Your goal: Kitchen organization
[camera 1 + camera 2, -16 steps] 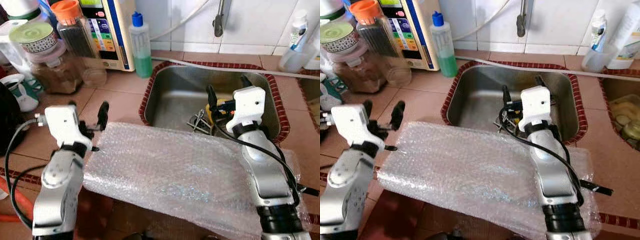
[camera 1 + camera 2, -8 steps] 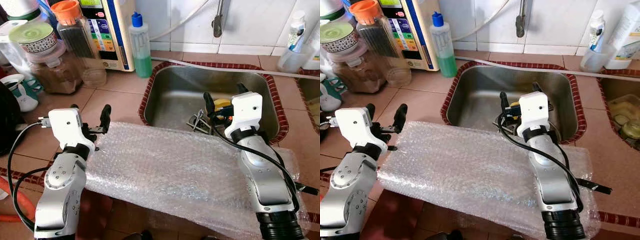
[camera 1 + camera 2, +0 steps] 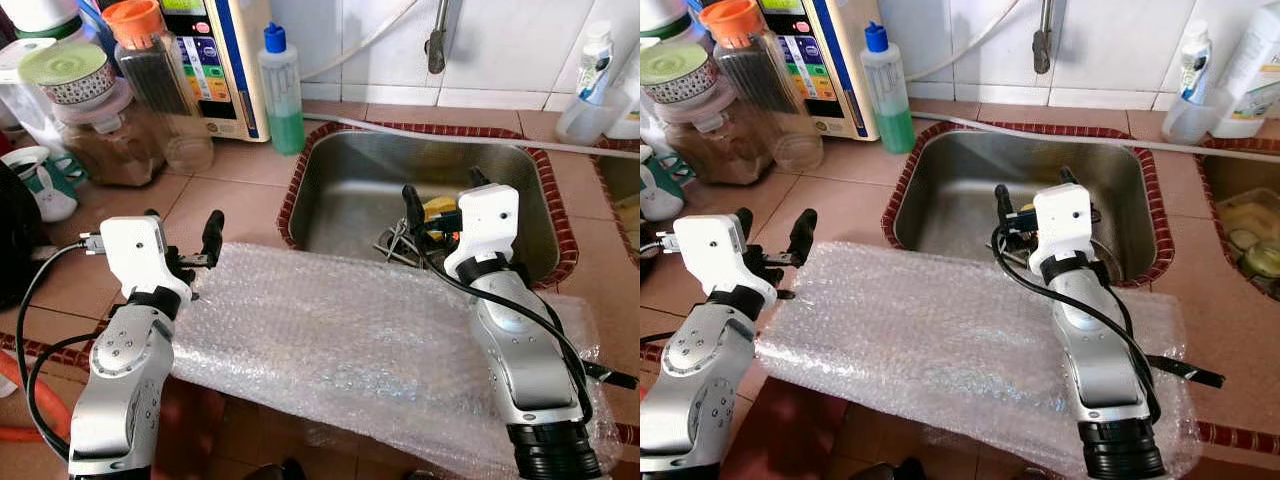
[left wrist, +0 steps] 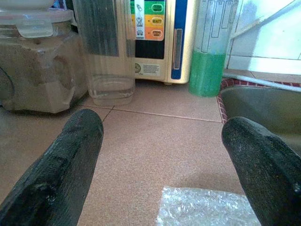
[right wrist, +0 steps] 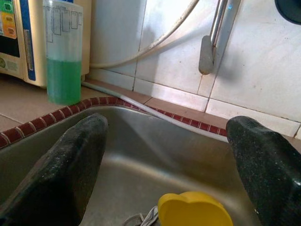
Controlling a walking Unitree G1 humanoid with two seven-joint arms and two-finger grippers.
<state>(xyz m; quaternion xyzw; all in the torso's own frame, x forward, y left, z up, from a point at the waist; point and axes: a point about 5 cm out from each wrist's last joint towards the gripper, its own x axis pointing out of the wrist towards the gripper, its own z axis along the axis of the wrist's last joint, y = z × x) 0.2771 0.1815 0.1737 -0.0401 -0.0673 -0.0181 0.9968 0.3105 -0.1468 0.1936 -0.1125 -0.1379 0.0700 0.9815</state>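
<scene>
I have both arms out over a sheet of bubble wrap (image 3: 370, 340) that lies flat across the near counter, its far edge over the near rim of the steel sink (image 3: 340, 190). I judge it was spread there as a working pad, so whatever comes out of the sink gets set down on it.

My right gripper (image 3: 440, 200) hangs over the sink's near part with its 2 fingers spread wide and nothing between them, aimed at a yellow object (image 5: 195, 209) lying in the basin beside a wire utensil (image 3: 395, 245); what that yellow thing is, I cannot tell. My left gripper (image 3: 180, 235) is also wide open and empty, over the tiled counter at the wrap's far left corner, which I read as ready to pin the sheet.

Crowding the far left are a green soap bottle (image 3: 282, 90), an orange-lidded jar (image 3: 155, 75), a tub of brown powder (image 3: 110, 140) and a white appliance (image 3: 225, 60). The faucet (image 3: 436, 40) sits above the sink. My right arm's cable trails across the wrap and could snag it.
</scene>
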